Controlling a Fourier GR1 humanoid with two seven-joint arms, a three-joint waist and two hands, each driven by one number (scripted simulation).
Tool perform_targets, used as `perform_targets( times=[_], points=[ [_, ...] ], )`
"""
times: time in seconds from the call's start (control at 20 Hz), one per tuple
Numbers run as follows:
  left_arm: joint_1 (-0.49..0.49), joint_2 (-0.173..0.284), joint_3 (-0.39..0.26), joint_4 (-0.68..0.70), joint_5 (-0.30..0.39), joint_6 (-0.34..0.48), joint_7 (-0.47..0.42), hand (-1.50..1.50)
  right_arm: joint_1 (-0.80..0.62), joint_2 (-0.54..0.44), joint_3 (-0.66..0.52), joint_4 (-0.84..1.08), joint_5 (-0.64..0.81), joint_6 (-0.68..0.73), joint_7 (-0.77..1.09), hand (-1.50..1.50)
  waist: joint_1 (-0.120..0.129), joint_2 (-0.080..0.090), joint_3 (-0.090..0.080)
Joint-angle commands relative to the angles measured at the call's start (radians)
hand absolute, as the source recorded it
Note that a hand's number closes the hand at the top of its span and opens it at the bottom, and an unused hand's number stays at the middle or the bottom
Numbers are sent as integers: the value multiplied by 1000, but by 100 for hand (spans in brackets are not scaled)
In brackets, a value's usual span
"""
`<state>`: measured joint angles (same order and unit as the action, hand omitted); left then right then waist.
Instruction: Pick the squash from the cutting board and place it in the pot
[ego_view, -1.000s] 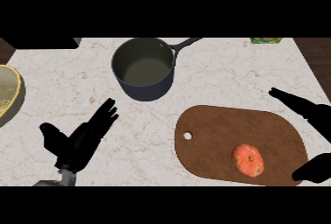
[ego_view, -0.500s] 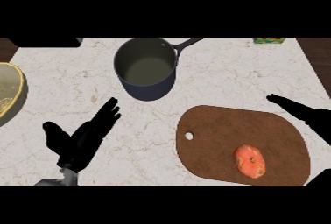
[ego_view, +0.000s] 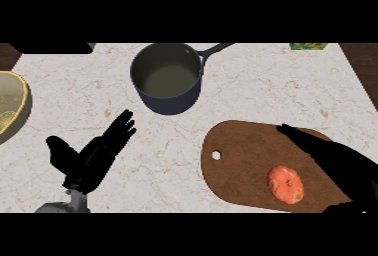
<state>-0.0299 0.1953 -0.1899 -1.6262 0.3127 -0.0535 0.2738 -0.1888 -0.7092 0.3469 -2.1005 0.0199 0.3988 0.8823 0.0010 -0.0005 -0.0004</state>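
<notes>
Right hand (ego_view: 336, 162), black and with fingers held straight and apart, reaches in from the lower right and lies over the right side of the brown cutting board (ego_view: 240, 165), its fingertips pointing up and to the left; it grips nothing. Beneath the scene spreads a pale marble counter (ego_view: 258, 90). On the board, just left of that hand and seemingly not yet touched, sits the orange squash (ego_view: 286, 183), near the board's lower right end. Well apart from it, toward the top centre, stands the dark pot (ego_view: 168, 77), its handle pointing up and right. A yellowish bowl (ego_view: 11, 107) shows at the left edge, and a small green item (ego_view: 308, 46) at the top right. The left hand (ego_view: 92, 155) rests open at the lower left, fingers up. A likely risk: the squash is rounded and lies close to the board's edge, so fingers closing from one side could nudge it off the board instead of enclosing it. Compared with a second ago, the right hand has moved inward over the board, nearer the squash, while the left hand and the squash are much where they were.
</notes>
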Motion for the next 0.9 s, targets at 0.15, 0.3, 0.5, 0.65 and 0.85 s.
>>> perform_targets(
  times=[0.15,0.3,0.5,0.65,0.85],
  points=[
    [11,-39,-21,12,-63,10,-23,0,75,58,72,42,256,16,-48,-150,-2,0,1],
    [23,-3,42,61,-6,-65,-54,0,38,96,103,68,322,31,1,-150,3,1,0],
    [86,-29,11,25,-60,-53,-71,0,147,67,4,52,332,84,-112,-150,-1,0,0],
    [-3,-37,65,59,-27,-54,-19,0,174,94,9,114,409,84,-188,-150,-3,0,0],
    [0,-52,56,-13,-34,-52,47,0,188,131,-27,153,453,118,-245,-150,-2,0,1]
  ],
)
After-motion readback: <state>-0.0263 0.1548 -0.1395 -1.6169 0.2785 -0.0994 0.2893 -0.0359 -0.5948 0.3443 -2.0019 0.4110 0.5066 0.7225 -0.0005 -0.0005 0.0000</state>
